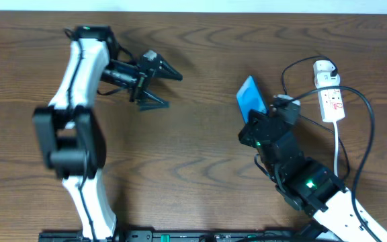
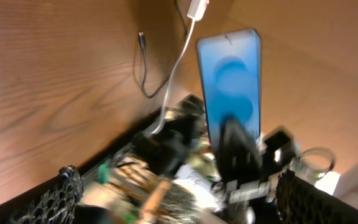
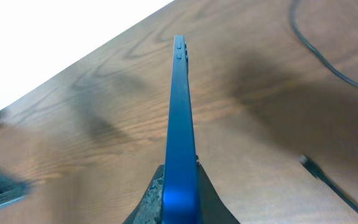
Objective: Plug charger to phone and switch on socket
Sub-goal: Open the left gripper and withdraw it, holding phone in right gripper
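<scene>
Phone point(image 1: 250, 97) is up off the worktop point(image 1: 200, 175), near the right-hand side. The right fingers point(image 1: 255, 124) are clamped on its lower end. From overhead it's a blue rectangle, tilted, with the screen turned toward the left arm. The left wrist cam gets the blue screen point(image 2: 229, 74) with its darker circles almost face-on, though it's pretty blurry. The right wrist cam sees it dead edge-on point(image 3: 180, 112), with the side buttons near the far end and a dark finger point(image 3: 154, 196) pressed against each side at the bottom.

Left fingers point(image 1: 170, 72) are spread wide apart with nothing in them, hanging over the worktop well to the left of the phone and pointing toward it.

Socket point(image 1: 332, 104) lies at the right edge with a white adapter point(image 1: 324, 68) plugged in at its far end. The charger point(image 1: 368, 128) loops off the adapter in a long black curve. Its plug tip point(image 3: 306, 162) is lying loose on the worktop, near the phone but not touching it. Can't read the red switches at this size.
</scene>
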Controlling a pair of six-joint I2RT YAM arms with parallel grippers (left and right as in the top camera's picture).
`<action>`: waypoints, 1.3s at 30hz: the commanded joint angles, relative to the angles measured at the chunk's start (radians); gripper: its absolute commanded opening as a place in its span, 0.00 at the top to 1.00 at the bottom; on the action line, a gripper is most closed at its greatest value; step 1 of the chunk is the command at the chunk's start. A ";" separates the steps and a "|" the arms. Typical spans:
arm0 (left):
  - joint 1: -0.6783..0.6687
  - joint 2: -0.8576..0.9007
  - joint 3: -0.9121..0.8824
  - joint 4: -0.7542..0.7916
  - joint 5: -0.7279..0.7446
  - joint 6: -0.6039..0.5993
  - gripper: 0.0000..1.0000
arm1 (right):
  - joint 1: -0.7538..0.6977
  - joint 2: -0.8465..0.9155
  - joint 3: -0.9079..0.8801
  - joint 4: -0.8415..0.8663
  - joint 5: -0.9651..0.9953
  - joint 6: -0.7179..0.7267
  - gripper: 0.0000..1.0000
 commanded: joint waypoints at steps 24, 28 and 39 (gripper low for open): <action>-0.055 -1.577 -1.057 0.713 -0.929 -0.950 0.00 | -0.017 0.122 0.000 0.204 -0.233 0.231 0.99; -0.055 -1.532 -1.197 0.833 -0.941 -1.308 0.00 | -0.049 0.163 0.000 0.216 -0.335 0.253 0.99; -0.055 -1.206 -1.246 1.168 -0.785 -1.461 0.00 | -0.383 0.171 -0.016 0.344 -0.882 -0.060 0.99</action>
